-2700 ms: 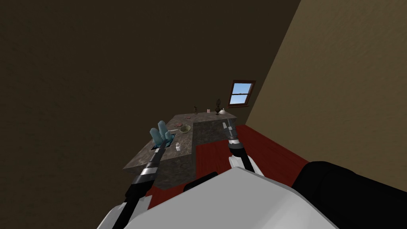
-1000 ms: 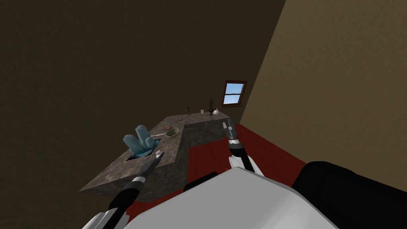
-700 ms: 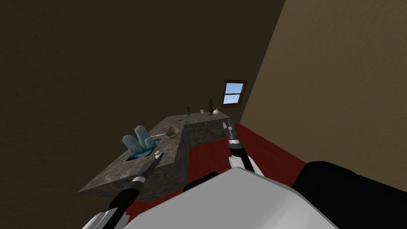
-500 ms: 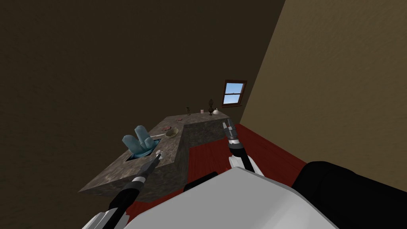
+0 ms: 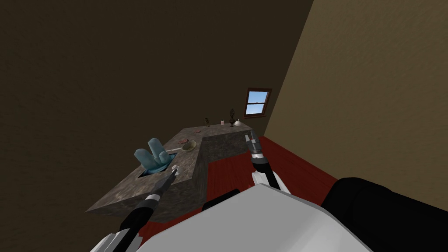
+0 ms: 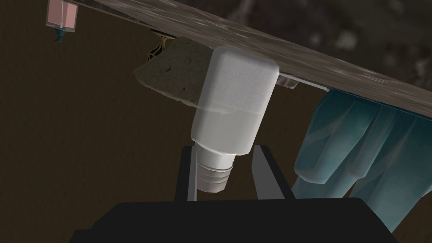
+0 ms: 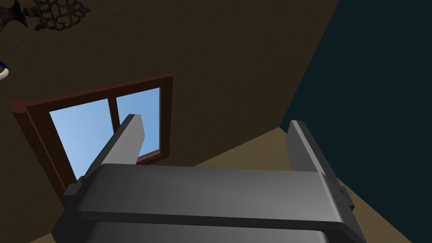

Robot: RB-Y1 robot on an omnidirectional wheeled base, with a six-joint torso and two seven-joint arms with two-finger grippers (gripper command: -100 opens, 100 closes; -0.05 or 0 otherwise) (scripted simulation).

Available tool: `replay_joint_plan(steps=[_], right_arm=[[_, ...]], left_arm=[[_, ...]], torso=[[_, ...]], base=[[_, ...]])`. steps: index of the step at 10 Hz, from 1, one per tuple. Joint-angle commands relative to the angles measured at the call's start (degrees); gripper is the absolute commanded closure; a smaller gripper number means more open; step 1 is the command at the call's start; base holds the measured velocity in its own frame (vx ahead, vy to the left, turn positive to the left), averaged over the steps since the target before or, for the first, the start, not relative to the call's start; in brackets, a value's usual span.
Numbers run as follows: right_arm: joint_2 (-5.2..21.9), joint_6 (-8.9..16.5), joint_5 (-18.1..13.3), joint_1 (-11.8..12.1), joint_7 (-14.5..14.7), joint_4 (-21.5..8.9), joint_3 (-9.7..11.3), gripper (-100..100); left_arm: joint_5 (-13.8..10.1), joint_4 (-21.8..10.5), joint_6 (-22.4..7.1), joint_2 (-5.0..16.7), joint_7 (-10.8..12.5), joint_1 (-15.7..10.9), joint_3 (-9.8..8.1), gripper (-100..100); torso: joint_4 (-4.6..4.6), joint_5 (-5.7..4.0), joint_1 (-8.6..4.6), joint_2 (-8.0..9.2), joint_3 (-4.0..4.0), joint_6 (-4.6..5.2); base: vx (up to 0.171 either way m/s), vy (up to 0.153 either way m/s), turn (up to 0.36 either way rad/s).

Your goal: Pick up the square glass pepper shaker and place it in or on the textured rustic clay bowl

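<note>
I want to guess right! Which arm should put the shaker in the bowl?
Left. The left gripper is open around the shaker, with the bowl just beyond it; the right gripper hangs open, away from both.

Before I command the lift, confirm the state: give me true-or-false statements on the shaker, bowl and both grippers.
1. The fingers of the left gripper are open around the white square shaker with a ribbed cap. True.
2. That shaker already sits in the rough tan bowl. False: it stands on the dark speckled counter, the bowl beyond it.
3. The right gripper has its fingers open and empty. True.
4. The right gripper holds the pale blue translucent shapes. False: they stand beside the shaker, untouched.
</note>
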State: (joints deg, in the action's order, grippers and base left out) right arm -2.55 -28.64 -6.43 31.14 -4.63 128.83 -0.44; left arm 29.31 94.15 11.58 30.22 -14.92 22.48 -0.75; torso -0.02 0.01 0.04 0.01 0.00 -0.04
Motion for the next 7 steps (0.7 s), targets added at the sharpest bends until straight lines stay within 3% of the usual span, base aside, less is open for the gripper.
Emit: replay_joint_plan(steps=[1, 2, 4, 7], right_arm=[[0.0, 0.0, 0.0, 0.0, 0.0, 0.0, 0.0, 0], [0.0, 0.0, 0.0, 0.0, 0.0, 0.0, 0.0, 0], [0.0, 0.0, 0.0, 0.0, 0.0, 0.0, 0.0, 0], [0.0, 0.0, 0.0, 0.0, 0.0, 0.0, 0.0, 0]], left_arm=[[0.0, 0.0, 0.0, 0.0, 0.0, 0.0, 0.0, 0], [0.2, -0.6, -1.8, 1.0, 0.9, -0.7, -0.53, 100], [0.4, -1.1, -3.6, 2.1, 1.7, -1.4, -1.12, 100], [1.4, -2.6, -8.6, 4.9, 4.0, -3.2, -2.74, 100]], torso=[[0.0, 0.0, 0.0, 0.0, 0.0, 0.0], [0.0, 0.0, 0.0, 0.0, 0.0, 0.0], [0.05, 0.18, -0.04, 0.3, 0.16, -0.27], [0.14, 0.16, 0.02, 0.69, 0.39, -0.25]], base=[[0.0, 0.0, 0.0], [-0.056, -0.044, -0.306], [-0.106, -0.046, -0.089], [-0.166, -0.06, -0.219]])
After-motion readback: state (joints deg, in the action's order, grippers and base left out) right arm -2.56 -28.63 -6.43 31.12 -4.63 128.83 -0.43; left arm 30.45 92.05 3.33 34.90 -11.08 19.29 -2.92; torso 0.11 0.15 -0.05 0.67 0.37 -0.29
